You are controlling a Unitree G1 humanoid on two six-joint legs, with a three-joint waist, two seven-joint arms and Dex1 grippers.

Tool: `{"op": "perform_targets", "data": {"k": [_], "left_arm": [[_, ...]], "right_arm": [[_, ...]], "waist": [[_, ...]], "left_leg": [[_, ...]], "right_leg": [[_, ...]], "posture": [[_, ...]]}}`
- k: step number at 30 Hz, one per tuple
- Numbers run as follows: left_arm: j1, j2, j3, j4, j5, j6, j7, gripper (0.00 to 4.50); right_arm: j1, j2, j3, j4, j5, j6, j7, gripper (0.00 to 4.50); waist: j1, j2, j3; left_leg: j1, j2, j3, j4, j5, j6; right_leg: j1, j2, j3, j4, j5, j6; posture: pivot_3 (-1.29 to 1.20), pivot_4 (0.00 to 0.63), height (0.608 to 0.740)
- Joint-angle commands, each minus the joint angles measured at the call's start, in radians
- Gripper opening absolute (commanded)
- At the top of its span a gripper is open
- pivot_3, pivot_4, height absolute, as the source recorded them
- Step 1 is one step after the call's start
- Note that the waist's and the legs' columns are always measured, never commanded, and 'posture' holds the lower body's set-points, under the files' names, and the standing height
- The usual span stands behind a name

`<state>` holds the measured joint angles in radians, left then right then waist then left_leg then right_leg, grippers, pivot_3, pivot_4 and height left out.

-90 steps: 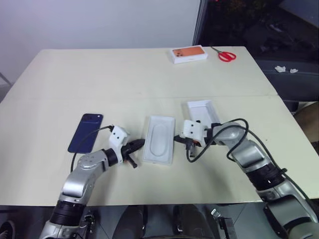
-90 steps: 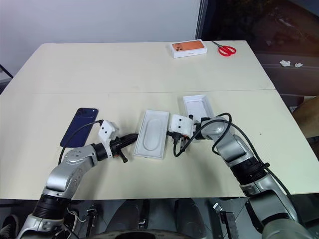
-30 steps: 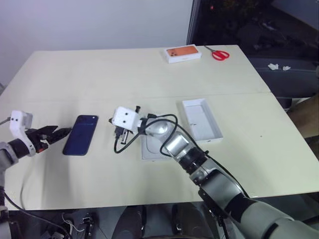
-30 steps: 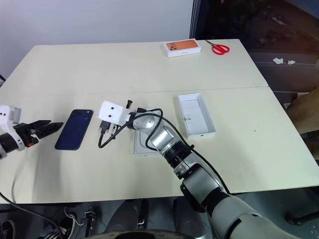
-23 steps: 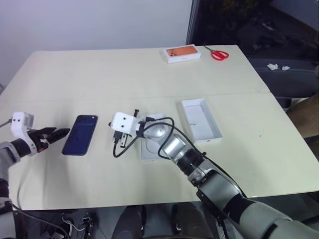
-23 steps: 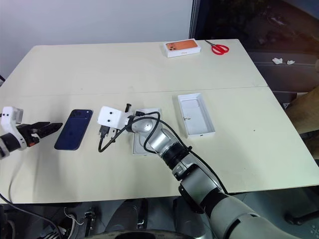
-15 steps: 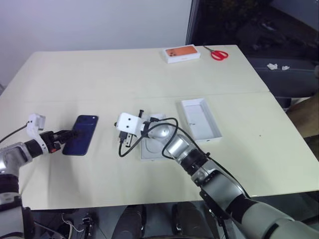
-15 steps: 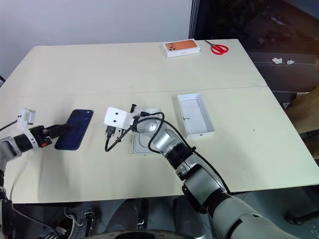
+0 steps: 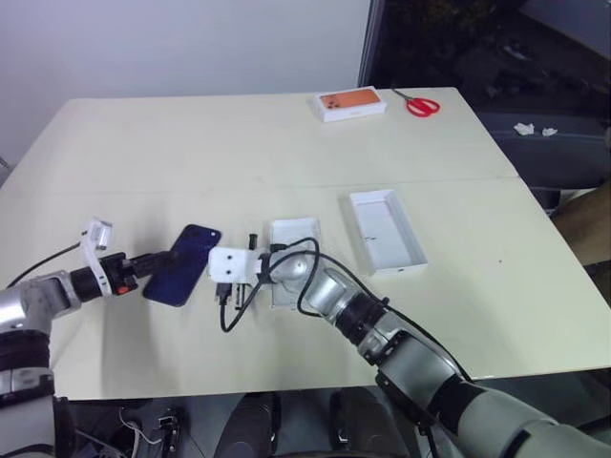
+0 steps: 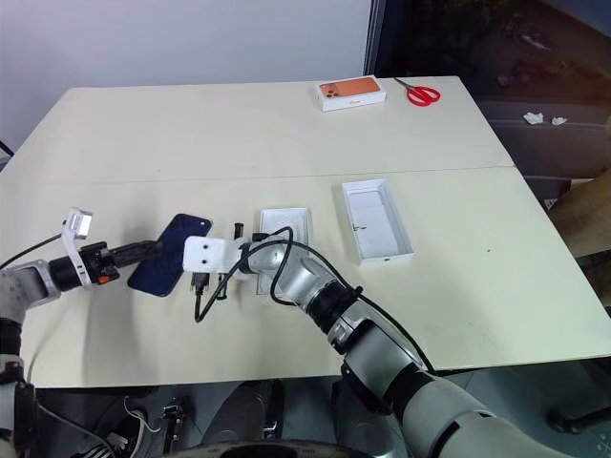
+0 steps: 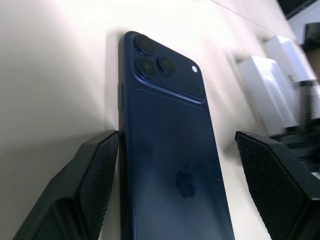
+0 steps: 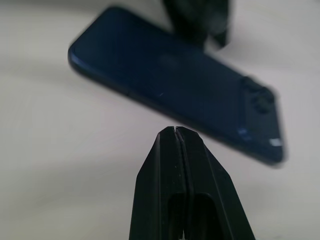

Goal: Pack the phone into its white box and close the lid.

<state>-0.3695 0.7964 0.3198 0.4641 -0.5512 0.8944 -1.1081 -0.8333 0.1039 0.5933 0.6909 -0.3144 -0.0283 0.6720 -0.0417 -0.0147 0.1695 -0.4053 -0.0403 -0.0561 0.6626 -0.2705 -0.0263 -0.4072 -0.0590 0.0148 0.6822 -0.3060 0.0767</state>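
The dark navy phone (image 9: 183,264) lies back up and slantwise on the cream table, camera cluster at its far end (image 11: 167,67). My left gripper (image 11: 177,140) is open and straddles the phone's middle, one finger (image 11: 95,175) against its edge. My right gripper (image 12: 175,131) is shut and hangs just off the phone's other long side, pointing at it. A deep white tray with a plain inside, the lid (image 9: 387,229), lies open side up to the right. The white box I cannot make out; a white piece with a rounded recess (image 9: 291,236) lies partly behind my right arm.
A white box with an orange top (image 9: 351,103) and red scissors (image 9: 422,105) lie at the table's far edge. The table's right edge (image 9: 563,277) drops to a dark floor. Black cables hang under my right wrist (image 9: 234,305).
My left gripper moved right onto the phone's middle. The phone slid right and its far end swung toward the white piece. My right gripper moved beside the phone.
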Motion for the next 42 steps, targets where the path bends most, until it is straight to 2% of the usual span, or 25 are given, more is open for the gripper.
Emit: {"op": "perform_targets", "data": {"k": [1,6,15,20,28,33,37,42], "left_arm": [[0.042,-0.027,-0.044,-0.023,-0.016,0.067,-0.004,3.89],[0.066,-0.035,-0.044,-0.049,-0.031,0.089,0.004,3.89],[0.038,-0.108,0.075,-0.086,-0.164,0.28,0.079,3.89],[0.086,-0.084,0.02,-0.138,-0.145,0.314,0.065,3.89],[0.08,-0.053,-0.021,-0.197,-0.137,0.31,0.063,3.89],[0.064,-0.078,0.028,-0.201,-0.19,0.386,0.09,3.89],[0.077,-0.071,-0.015,-0.292,-0.158,0.41,0.142,3.89],[0.057,-0.124,0.043,-0.341,-0.176,0.451,0.228,3.89]], "right_arm": [[-0.027,0.017,0.014,0.012,-0.034,-0.01,-0.018,0.0],[-0.038,0.021,0.015,0.038,-0.056,-0.014,-0.022,0.0],[-0.037,0.021,0.002,0.045,-0.055,-0.036,-0.024,0.0],[-0.039,0.014,-0.009,0.038,-0.057,-0.04,-0.029,0.0],[-0.038,0.01,-0.02,0.037,-0.061,-0.046,-0.024,0.0],[-0.038,0.013,-0.03,0.033,-0.061,-0.044,-0.021,0.0],[-0.029,0.009,-0.031,0.028,-0.067,-0.045,-0.019,0.0],[-0.024,0.009,-0.035,0.025,-0.071,-0.045,-0.019,0.0]], "waist": [[-0.001,0.0,0.0],[-0.002,0.0,0.0],[-0.001,0.001,0.0],[-0.002,0.001,0.0],[-0.001,0.001,0.0],[-0.001,0.001,0.0],[0.0,0.001,0.0],[0.002,0.001,0.0]], "left_leg": [[0.001,0.0,0.0,0.0,0.0,0.0],[0.003,0.0,0.0,0.0,0.0,0.0],[0.01,0.0,0.0,-0.002,0.0,0.0],[0.013,0.0,0.0,-0.004,0.0,0.0],[0.014,0.0,0.0,-0.006,0.0,0.0],[0.014,0.0,0.0,-0.009,0.001,-0.001],[0.015,0.0,0.0,-0.01,0.001,-0.002],[0.015,0.0,0.0,-0.011,0.001,-0.002]], "right_leg": [[0.0,0.0,0.0,0.0,0.0,0.0],[0.002,0.0,0.0,0.0,0.0,0.0],[0.009,0.0,0.0,-0.001,0.0,0.0],[0.012,0.0,0.0,-0.002,0.0,-0.001],[0.012,0.0,0.001,-0.003,-0.001,-0.001],[0.012,0.0,0.001,-0.004,-0.001,-0.001],[0.011,0.0,0.001,-0.005,-0.001,-0.001],[0.012,0.0,0.001,-0.005,-0.001,-0.001]], "posture": [[0.0,0.15,0.74],[0.0,0.15,0.74],[0.0,0.15,0.74],[0.0,0.15,0.74],[0.0,0.15,0.74],[0.0,0.15,0.74],[0.0,0.15,0.74],[0.0,0.15,0.74]]}}
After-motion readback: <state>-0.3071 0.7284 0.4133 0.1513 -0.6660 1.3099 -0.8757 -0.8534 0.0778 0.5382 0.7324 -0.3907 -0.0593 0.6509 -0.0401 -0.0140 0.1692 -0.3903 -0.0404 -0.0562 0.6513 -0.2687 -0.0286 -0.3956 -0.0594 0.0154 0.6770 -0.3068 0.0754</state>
